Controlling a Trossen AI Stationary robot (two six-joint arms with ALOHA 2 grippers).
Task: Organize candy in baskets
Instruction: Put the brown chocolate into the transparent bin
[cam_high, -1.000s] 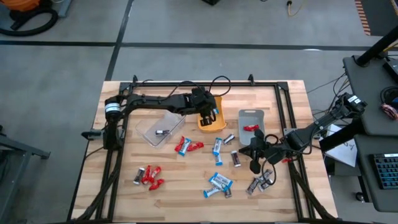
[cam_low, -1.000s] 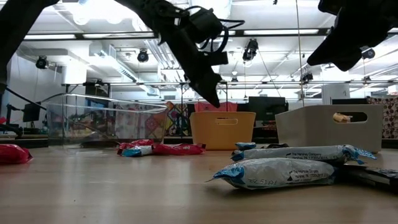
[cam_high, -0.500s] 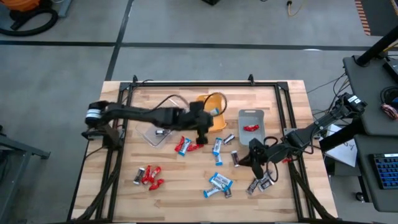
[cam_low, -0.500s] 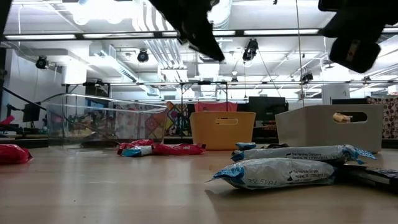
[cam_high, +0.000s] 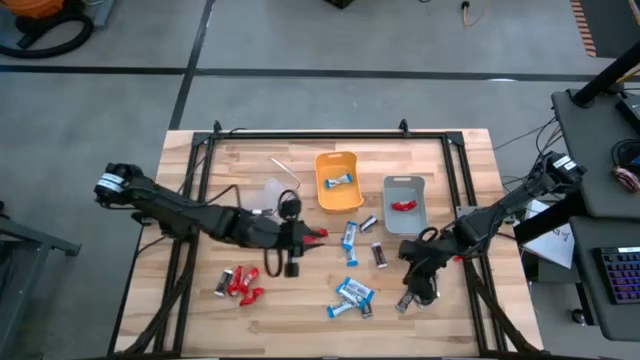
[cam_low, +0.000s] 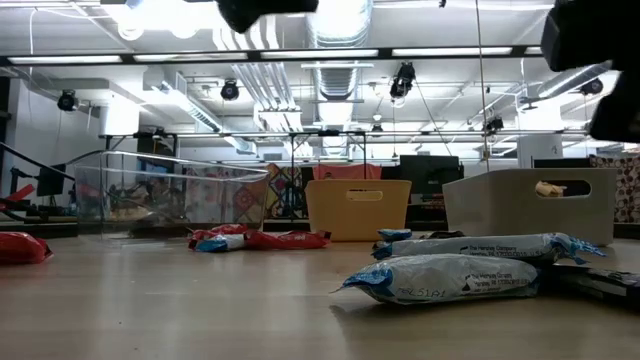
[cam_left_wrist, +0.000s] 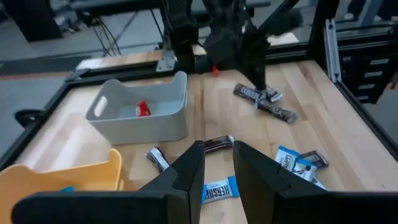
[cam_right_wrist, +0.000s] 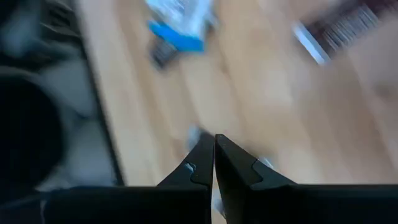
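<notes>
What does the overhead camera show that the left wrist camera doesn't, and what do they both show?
Only the high view shows the clear basket, the cluster of red candy near the table's left front, and the left gripper seen from outside, over the table's middle. Only the left wrist view shows the open gap between that gripper's fingers from close up. Both show the orange basket holding a blue candy, the grey basket holding a red one, loose candies on the wood, and the right gripper above dark-wrapped bars.
</notes>
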